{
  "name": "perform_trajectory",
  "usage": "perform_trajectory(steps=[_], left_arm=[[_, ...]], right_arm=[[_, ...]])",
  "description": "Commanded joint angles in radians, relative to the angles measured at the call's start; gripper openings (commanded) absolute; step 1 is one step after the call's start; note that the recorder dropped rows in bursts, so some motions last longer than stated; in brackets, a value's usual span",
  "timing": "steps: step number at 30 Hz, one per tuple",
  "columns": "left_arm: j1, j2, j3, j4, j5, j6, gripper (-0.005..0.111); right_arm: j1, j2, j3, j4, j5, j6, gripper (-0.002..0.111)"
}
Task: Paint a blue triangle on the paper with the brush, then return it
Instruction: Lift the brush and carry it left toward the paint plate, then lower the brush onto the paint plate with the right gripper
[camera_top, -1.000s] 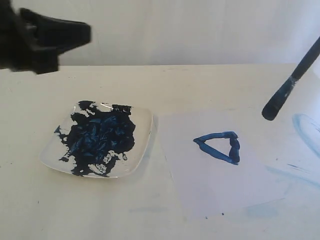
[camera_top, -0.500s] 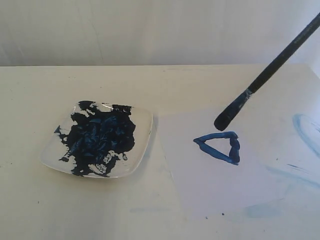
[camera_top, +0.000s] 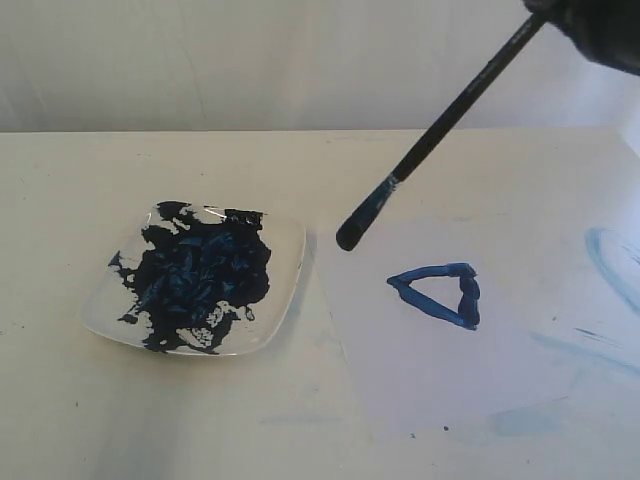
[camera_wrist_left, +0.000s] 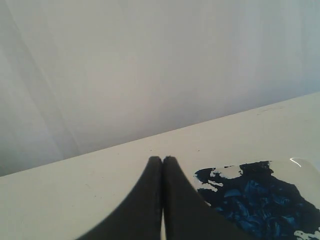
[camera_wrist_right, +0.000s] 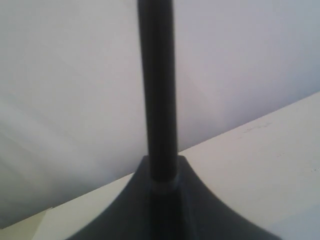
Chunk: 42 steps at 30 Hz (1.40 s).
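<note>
Cream tabletop (camera_top: 200, 420), right gripper (camera_wrist_right: 161, 175) clamping the brush (camera_top: 440, 125) above the paper (camera_top: 420, 370); left gripper (camera_wrist_left: 162, 162) pinched closed.

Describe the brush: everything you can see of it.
The brush is long, thin and black, with a dull silvery band near its head and bristles coated in dark blue paint. It slants with the tip lowest, its upper end clamped in the right tool. The tip sits by a corner of the paper, between the plate and the blue triangle. Whether it touches the sheet cannot be told.
</note>
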Motion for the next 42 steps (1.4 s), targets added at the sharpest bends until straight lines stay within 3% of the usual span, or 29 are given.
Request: perform_trajectory(steps=[1,8,13,17,20,26,42], left_arm=[[0.004,-0.008,0.005,0.011,0.000,-0.007,0.000],[0.004,-0.008,0.005,0.011,-0.018,-0.041,0.000],[0.004,-0.008,0.005,0.011,-0.043,-0.041,0.000],[0.004,-0.008,0.005,0.011,-0.045,-0.046,0.000],[0.004,-0.008,0.007,0.011,-0.011,-0.171,0.000],[0.004,-0.001,0.046,0.011,0.141,-0.187,0.000],[0.004,-0.001,0.046,0.011,0.130,-0.187,0.000]], right_arm=[[0.079,0.084,0.005,0.006,-0.119,-0.006,0.000],[0.095,0.224,0.004,0.001,-0.208,0.265,0.000],[0.095,0.341,-0.035,-0.001,-0.247,0.356,0.000],[0.095,0.442,-0.111,-0.099,-0.183,0.439,0.000],[0.095,0.574,-0.227,-0.204,-0.105,0.506,0.000],[0.091,0.719,-0.351,-0.202,-0.060,0.640,0.000],[0.069,0.924,-0.403,-0.082,0.068,0.806,0.000]])
